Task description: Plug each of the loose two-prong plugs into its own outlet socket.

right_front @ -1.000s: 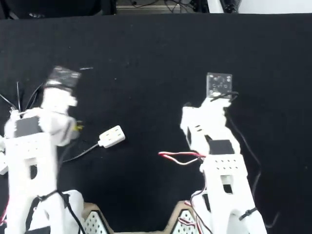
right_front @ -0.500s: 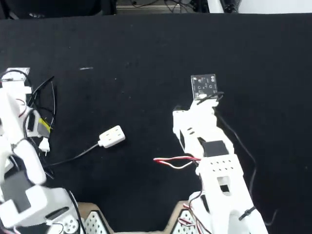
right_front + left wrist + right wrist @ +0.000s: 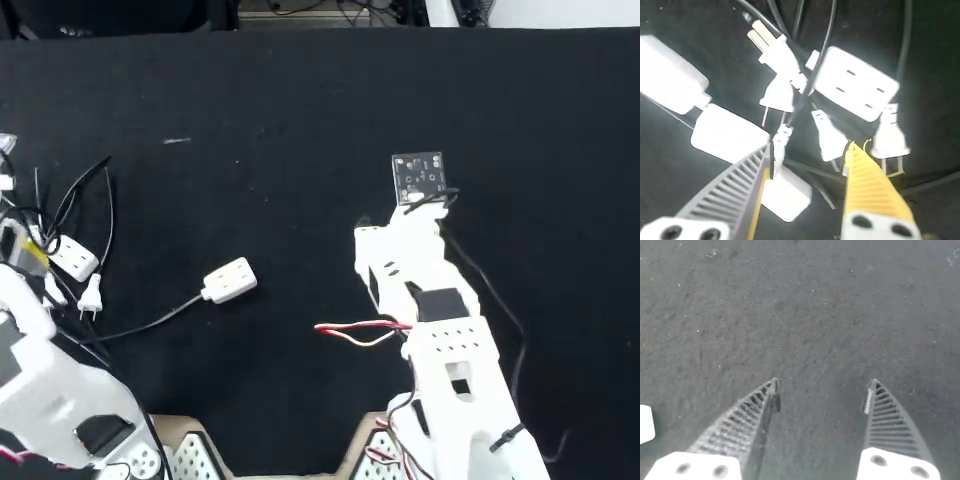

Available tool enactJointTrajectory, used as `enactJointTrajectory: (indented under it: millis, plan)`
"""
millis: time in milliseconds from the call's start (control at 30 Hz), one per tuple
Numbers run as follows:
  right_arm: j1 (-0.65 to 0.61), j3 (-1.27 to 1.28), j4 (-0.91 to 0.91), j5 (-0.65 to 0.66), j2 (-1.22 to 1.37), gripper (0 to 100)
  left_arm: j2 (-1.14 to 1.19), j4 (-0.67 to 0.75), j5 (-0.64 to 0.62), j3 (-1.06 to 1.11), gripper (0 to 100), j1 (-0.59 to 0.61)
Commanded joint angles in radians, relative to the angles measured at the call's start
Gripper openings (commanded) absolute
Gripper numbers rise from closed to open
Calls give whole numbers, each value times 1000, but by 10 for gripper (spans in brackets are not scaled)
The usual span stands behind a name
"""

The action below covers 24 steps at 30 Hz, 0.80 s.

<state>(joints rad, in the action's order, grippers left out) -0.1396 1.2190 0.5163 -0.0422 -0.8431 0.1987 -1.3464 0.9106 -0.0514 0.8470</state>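
Several white two-prong plugs on black cables lie tangled at the table's left edge. Among them is a white outlet block with slots facing up, also seen from above as a small outlet block next to one plug. My left gripper hangs open just above this tangle, with a thin plug and cables between its fingers and nothing held. A second white outlet socket lies alone on its cable nearer the middle. My right gripper stands open over bare black mat.
White adapter blocks lie in the same pile. The right arm stands right of centre, with a red and white wire at its side. A white object's edge shows beside the right gripper. The black mat covers the table.
The left arm has swung left and pulled back to the table's left edge, uncovering the pile of plugs. The right arm shifted slightly left, then kept still.
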Motion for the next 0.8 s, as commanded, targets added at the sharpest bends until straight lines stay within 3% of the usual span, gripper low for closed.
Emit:
enactJointTrajectory:
  millis: [0,600,767]
  plan:
    - [-15,-4,-26,12,-22,262,52,-6,60,-120,238,30]
    - [-15,-4,-26,12,-22,262,265,-6,100,-232,233,42]
    - [-15,-4,-26,12,-22,262,236,-8,98,-225,27,47]
